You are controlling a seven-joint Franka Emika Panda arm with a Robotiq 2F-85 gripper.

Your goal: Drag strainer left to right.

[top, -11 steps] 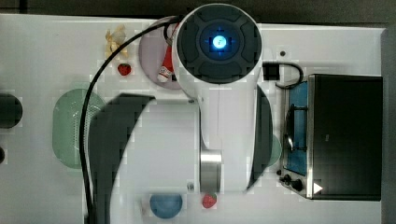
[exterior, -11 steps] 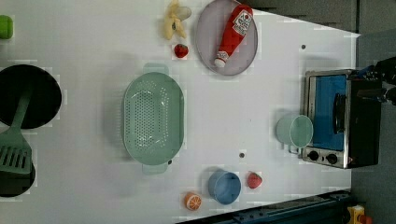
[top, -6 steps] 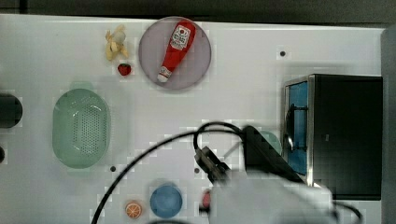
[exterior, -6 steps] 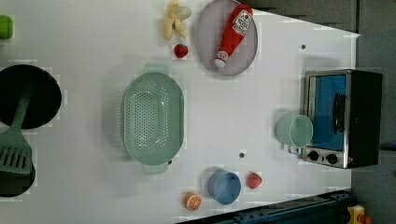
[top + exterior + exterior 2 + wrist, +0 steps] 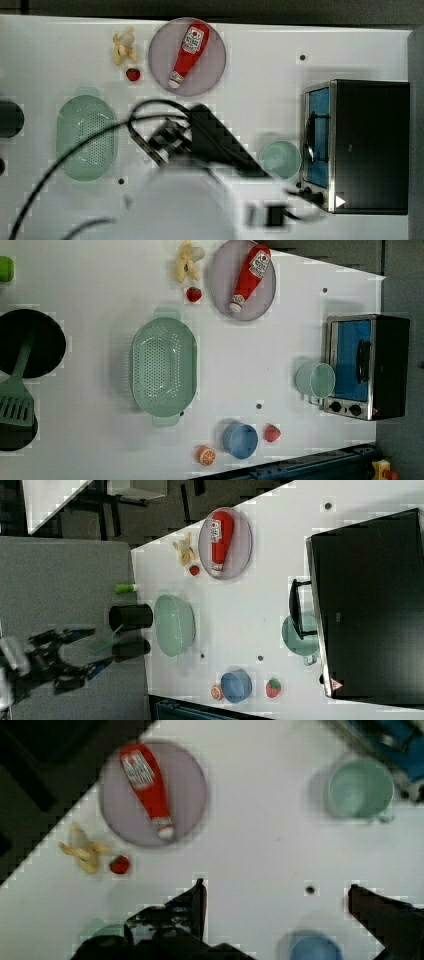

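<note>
White desk (image 5: 100,450), strainer (image 5: 163,366) sitting mid-desk well off the cup (image 5: 315,380) by the desk's toaster-oven (image 5: 367,366) edge, and the pincer (image 5: 275,895) spread wide, holding nothing.

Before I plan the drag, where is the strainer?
The strainer sits toward the left view's left, below the strawberry, right of the black pan.
</note>
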